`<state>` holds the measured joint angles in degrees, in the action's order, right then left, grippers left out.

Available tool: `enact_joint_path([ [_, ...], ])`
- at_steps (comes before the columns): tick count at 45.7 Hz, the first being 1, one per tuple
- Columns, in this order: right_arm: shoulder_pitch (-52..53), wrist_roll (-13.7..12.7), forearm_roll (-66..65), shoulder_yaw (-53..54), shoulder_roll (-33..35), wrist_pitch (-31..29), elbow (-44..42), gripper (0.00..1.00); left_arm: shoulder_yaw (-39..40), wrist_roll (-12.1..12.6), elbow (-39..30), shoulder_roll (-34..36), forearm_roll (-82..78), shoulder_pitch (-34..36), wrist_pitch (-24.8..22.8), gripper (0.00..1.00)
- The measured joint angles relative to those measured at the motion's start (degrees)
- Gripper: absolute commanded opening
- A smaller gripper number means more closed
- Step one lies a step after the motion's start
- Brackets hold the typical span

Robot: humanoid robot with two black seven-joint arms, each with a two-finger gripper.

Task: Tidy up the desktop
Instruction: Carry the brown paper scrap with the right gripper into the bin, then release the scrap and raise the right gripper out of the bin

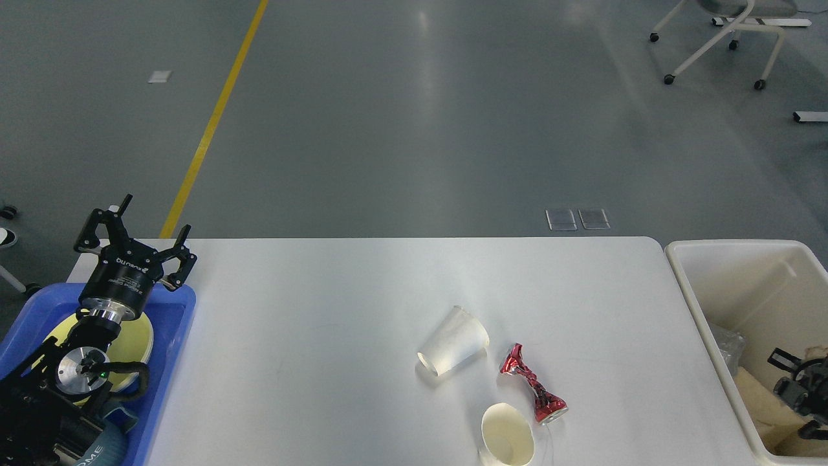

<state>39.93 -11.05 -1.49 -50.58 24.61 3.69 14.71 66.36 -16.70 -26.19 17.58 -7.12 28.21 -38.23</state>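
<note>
Nearest you on the white desktop (310, 336), an upright paper cup (508, 435) stands at the front edge, its cream inside showing. Just beside it, to the right and slightly further back, lies a crushed red can (533, 387), twisted thin at the middle. Just behind the upright cup, a second paper cup (453, 341) lies on its side, mouth away from you.

All three look light. The cups are thin and will likely buckle if squeezed hard, so take each across the rim or wall gently. The can is stiff, creased metal; its narrow waist is probably the easiest place to grip.

Left of the cups, well apart, your left gripper (132, 249) hangs over a blue tray (184, 310) holding a pale yellow plate (132, 340). Its fingers are spread wide and hold nothing.

Right of the cups, past the desktop's edge, a cream bin (705, 304) holds some rubbish. Your right gripper (799, 388) sits inside it, dark and partly cut off; you cannot tell how its fingers stand.

Beyond the desktop is grey floor with a yellow line (213, 116) and a wheeled chair (718, 39).
</note>
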Motion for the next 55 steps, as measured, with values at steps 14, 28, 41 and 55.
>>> enact_joint_path([
  [14, -3.42, -0.01, 0.34, 0.05, -3.13, 1.32, -3.72, 0.0, 0.0, 0.0, 0.0, 0.0, 0.0, 0.0, 0.0, 0.96],
  [28, -4.91, -0.08, 0.35, 0.05, -4.68, 1.56, -3.73, 0.62, 0.0, 0.0, 0.0, 0.0, 0.0, 0.0, 0.0, 0.96],
  [41, -5.1, -0.03, 0.37, -0.04, -5.6, 6.78, -3.74, 1.0, 0.0, 0.0, 0.0, 0.0, 0.0, 0.0, 0.0, 0.96],
  [55, -5.08, -0.02, -0.42, -0.18, -5.55, 7.03, -3.52, 1.0, 0.0, 0.0, 0.0, 0.0, 0.0, 0.0, 0.0, 0.96],
])
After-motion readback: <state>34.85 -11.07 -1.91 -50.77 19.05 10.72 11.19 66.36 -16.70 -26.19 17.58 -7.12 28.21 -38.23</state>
